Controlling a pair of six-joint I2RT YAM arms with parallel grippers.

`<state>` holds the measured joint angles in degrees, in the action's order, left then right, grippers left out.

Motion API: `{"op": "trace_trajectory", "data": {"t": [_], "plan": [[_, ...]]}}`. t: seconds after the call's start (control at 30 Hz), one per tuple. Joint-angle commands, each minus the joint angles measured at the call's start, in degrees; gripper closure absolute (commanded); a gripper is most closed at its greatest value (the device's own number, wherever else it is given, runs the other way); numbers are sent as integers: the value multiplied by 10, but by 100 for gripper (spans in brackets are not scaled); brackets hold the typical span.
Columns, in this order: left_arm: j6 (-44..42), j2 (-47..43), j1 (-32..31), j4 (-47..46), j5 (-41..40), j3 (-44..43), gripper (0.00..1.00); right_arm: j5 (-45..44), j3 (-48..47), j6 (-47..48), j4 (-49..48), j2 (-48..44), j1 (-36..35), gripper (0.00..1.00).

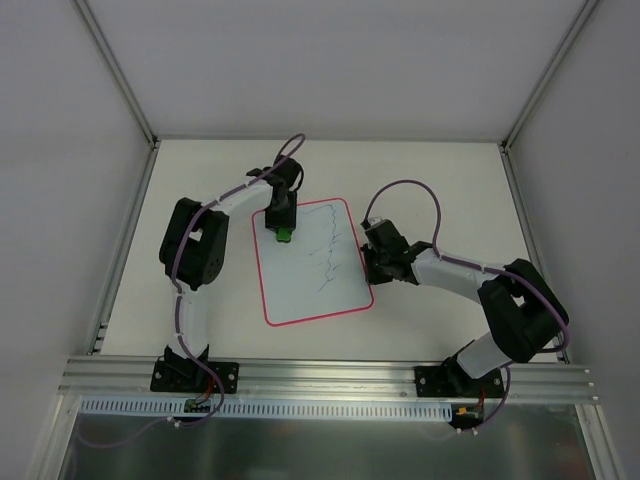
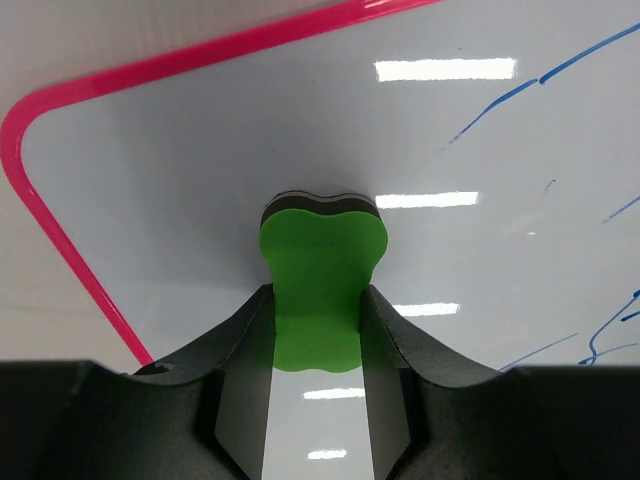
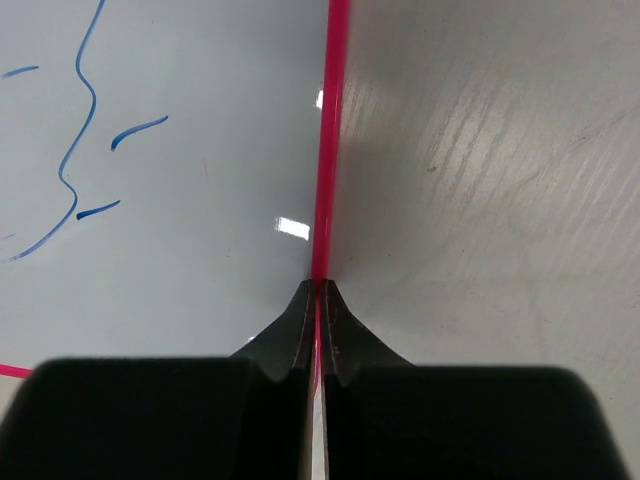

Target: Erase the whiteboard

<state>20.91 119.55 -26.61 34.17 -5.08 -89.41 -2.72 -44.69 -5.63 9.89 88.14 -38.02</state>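
Observation:
The whiteboard point(image 1: 310, 292), white with a pink rim, lies flat on the table between both arms. Blue pen lines point(image 1: 328, 250) cover its right half, and its left half is bare. My left gripper point(image 1: 283, 229) is shut on a small green block point(image 1: 284, 236) near the board's far left corner. In the left wrist view the green block point(image 2: 320, 270) sits between the fingers of that gripper point(image 2: 318, 298), its dark underside on the whiteboard point(image 2: 190, 170). My right gripper point(image 1: 371, 264) is shut, its tips point(image 3: 318, 287) down on the pink rim of the whiteboard point(image 3: 180, 240) at the right edge.
The table point(image 1: 200, 190) is walled by white panels on three sides, with metal posts at the far corners. A metal rail point(image 1: 330, 375) carrying both arm bases runs along the near edge. Cables loop over each arm.

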Motion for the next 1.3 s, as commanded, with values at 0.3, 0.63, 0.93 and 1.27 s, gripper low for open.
{"op": "trace_trajectory", "data": {"t": [0.3, 0.63, 0.93, 1.27], "plan": [[27, 25, -129, 63, 71, 30, 100, -26, 16, 0, 65, 25, -1, 100], [56, 12, -166, 64, 54, 23, 100, -35, 23, -2, 65, 4, -1, 99], [61, -48, -166, 64, 4, 1, 35, -46, 24, 2, 70, -64, -1, 77], [74, -174, -132, 63, -37, 19, 1, -83, -39, -9, 90, -123, -16, 49]]}}
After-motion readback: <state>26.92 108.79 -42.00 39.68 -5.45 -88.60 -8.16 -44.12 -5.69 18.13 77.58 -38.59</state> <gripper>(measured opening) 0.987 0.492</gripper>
